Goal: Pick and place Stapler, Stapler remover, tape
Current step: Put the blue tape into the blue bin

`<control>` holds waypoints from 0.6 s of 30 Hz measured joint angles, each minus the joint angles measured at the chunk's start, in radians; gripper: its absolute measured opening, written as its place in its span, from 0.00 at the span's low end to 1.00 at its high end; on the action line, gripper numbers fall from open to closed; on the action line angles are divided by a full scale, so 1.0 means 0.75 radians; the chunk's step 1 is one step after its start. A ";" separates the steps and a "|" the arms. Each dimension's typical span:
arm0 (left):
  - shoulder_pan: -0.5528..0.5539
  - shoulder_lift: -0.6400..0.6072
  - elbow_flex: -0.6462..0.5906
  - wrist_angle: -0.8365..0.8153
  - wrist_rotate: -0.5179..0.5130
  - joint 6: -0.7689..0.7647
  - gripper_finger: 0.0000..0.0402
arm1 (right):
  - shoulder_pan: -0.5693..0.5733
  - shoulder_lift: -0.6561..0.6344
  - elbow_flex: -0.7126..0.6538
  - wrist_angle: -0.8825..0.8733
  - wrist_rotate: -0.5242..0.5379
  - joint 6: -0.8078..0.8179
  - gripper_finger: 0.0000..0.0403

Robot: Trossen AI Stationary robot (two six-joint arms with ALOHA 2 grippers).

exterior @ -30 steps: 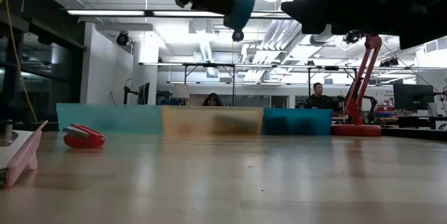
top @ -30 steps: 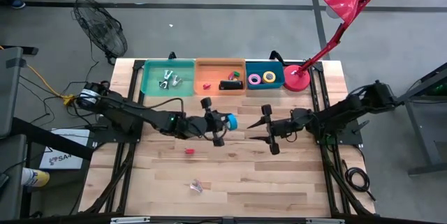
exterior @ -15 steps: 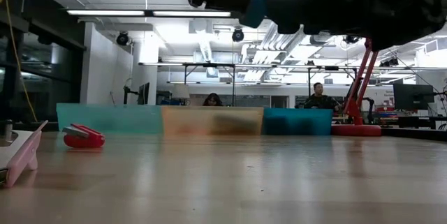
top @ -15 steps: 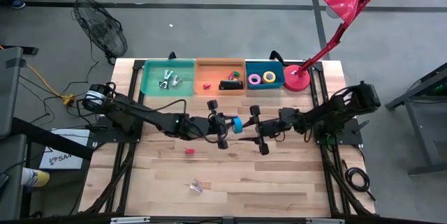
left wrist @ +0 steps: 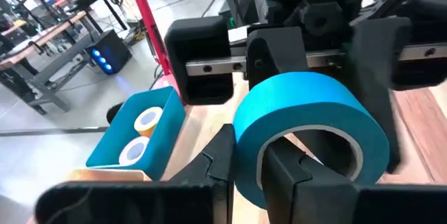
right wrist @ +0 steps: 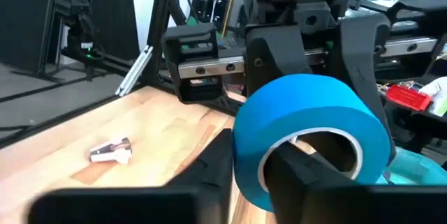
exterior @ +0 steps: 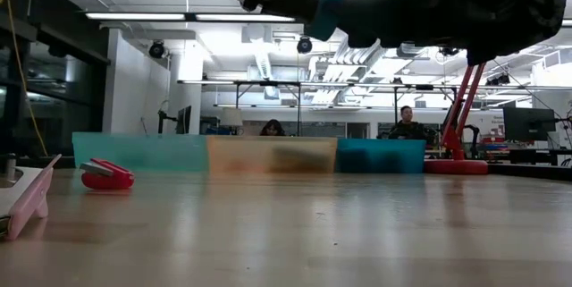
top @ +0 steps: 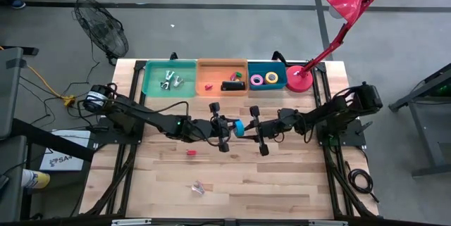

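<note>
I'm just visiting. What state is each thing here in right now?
light blue tape roll: held in the air above the table
left gripper: shut on the light blue tape roll
right gripper: at the same roll, from the opposite side
stapler: lying in the orange bin
pink tape roll, yellow tape roll: lying flat in the blue bin
small red item: loose on the table

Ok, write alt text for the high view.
Above the middle of a wooden table, the left gripper holds a light blue tape roll out to the right gripper. Green, orange and blue trays line the far edge beside a red lamp.
</note>
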 joint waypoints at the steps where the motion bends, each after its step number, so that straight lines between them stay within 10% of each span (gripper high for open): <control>1: 0.000 0.000 0.000 -0.009 0.001 -0.007 0.11 | 0.000 0.000 0.000 -0.009 0.004 -0.002 0.15; 10: 0.002 0.000 -0.001 -0.049 -0.019 -0.041 0.41 | -0.038 -0.001 -0.001 -0.077 -0.007 0.047 0.07; 18: 0.002 -0.006 -0.002 -0.137 -0.048 -0.031 0.48 | -0.072 -0.014 -0.001 -0.222 0.094 0.084 0.07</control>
